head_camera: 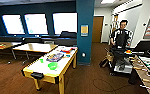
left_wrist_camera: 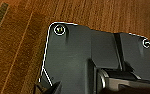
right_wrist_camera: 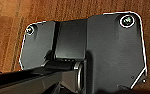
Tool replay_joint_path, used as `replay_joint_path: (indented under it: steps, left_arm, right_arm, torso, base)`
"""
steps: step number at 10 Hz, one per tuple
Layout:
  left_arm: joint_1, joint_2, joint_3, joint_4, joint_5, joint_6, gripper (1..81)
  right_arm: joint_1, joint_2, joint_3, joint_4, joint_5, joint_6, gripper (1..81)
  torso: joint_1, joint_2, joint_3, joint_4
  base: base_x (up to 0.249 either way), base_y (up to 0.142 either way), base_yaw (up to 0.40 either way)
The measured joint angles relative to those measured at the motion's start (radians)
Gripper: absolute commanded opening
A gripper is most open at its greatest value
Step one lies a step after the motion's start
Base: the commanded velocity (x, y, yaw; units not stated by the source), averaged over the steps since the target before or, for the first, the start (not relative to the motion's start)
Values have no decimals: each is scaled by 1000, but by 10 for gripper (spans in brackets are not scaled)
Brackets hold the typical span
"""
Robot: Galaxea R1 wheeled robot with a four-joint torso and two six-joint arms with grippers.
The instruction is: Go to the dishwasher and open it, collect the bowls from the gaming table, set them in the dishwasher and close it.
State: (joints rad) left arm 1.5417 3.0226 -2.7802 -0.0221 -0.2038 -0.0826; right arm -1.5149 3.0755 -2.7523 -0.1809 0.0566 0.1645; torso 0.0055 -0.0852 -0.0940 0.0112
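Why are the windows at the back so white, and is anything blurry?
Head view: the windows are blown out by daylight against dark blue walls, and the person and green bowl look smeared. Both wrist views: the wooden floor is soft, evenly lit.

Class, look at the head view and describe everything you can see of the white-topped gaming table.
The gaming table is long and narrow, with a white top edged in yellow-wood sides and matching legs, and a dark fitting at its near end. It stands on the brown wooden floor, running away toward a teal pillar. On it rest a green bowl, a small green object and colourful board-game boxes further back. Nothing else touches it.
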Motion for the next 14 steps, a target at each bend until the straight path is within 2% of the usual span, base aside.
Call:
replay_joint_path:
  steps: [10, 14]
  left_arm:
    - [0, 0, 0, 0, 0, 0, 811]
    - [3, -3, 0, 0, 1, 0, 811]
  right_arm:
    - [-1, 0, -1, 0, 3, 0, 811]
    - [-7, -6, -1, 0, 2, 0, 811]
  torso:
    - [0, 0, 0, 0]
    - [-1, 0, 0, 0]
  base:
    - [0, 139, 0]
    - [75, 108, 0]
